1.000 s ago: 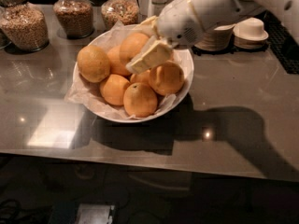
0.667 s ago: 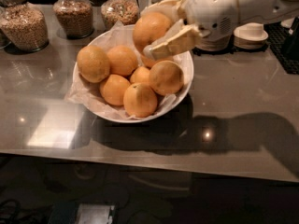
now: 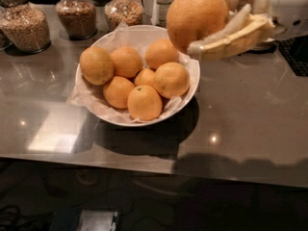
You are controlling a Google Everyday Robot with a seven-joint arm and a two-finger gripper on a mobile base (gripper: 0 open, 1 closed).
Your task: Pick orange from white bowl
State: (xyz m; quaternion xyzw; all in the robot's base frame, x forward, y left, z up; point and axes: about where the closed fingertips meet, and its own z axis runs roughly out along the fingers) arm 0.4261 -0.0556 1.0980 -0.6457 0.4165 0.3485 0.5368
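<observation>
My gripper point(image 3: 211, 25) is at the upper right, shut on the orange point(image 3: 196, 16), which it holds in the air above the right rim of the white bowl point(image 3: 188, 96). One cream finger point(image 3: 231, 36) runs under the fruit's lower right side; the other is hidden behind it. The bowl is wide, lined with crinkled white paper, and stands on the grey counter left of centre. Several other oranges point(image 3: 144, 102) lie in it.
Three glass jars of grains point(image 3: 24, 24) stand along the back left of the counter point(image 3: 250, 119). A white dish point(image 3: 262, 44) sits behind the gripper at the right. A dark mat point(image 3: 296, 57) lies at the far right edge.
The gripper has lifted the orange out of the bowl and carried it up and to the right, closer to the camera.
</observation>
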